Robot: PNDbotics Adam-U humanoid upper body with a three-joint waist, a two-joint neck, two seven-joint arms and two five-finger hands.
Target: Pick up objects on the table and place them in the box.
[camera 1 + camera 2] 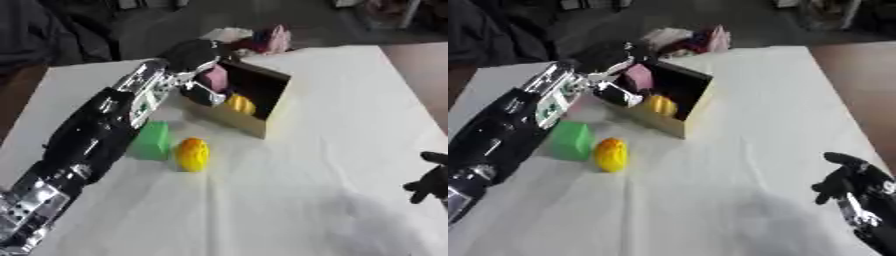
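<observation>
The left hand (199, 60) is open beside a pink block (213, 76) in the box (262, 107); the right hand (843, 177) rests released.

One box (262, 107) is standing in the upper middle of the frame. One pink object (213, 76) and one yellow object (239, 104) are showing at the box. One green block (150, 141) and one yellow-orange object (192, 154) are lying left of centre. Two robot hands are showing: the left hand (194, 59) at the upper left and the right hand (842, 176) at the lower right.
</observation>
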